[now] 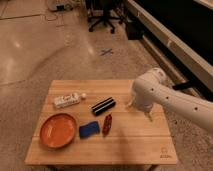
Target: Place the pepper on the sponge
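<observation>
Hovering with the gripper (pixel 148 115) released and empty over the surface (pixel 100 150), off at 3 o'clock from the pepper (pixel 107 124). Lying flat on that surface, just at 3 o'clock of the sponge (pixel 89 130) and 6 o'clock of the black bar (pixel 103 106), untouched.

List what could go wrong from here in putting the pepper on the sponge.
The gripper hangs open over the table's right side, apart from the pepper. The pepper lies close beside the sponge, so a finger may catch the sponge too. The striped black bar lies just behind the pepper and could be knocked on approach. The slender pepper might roll off the small sponge.
</observation>
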`<state>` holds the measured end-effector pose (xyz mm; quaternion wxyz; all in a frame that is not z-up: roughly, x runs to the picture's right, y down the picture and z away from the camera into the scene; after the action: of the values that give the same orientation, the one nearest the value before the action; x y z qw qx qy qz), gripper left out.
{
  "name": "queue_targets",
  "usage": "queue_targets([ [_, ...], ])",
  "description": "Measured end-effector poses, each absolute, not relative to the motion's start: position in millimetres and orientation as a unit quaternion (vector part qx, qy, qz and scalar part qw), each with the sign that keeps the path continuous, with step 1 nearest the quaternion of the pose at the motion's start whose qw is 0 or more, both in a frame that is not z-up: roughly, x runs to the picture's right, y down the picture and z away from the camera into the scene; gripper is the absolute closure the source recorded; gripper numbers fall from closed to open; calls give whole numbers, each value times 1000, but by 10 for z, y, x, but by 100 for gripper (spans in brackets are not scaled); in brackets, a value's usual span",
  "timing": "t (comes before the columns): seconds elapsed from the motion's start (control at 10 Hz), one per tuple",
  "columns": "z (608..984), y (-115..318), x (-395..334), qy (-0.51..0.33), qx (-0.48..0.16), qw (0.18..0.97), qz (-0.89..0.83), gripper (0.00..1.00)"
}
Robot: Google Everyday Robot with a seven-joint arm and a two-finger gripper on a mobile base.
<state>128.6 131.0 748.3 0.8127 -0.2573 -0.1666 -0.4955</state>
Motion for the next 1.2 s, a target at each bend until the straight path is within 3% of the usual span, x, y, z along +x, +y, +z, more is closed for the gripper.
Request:
queue_targets([
  [0.5, 7714, 1649, 379, -228, -239, 777, -535, 20],
  [1.2, 8184, 1783, 130, -229, -261, 767, -540, 20],
])
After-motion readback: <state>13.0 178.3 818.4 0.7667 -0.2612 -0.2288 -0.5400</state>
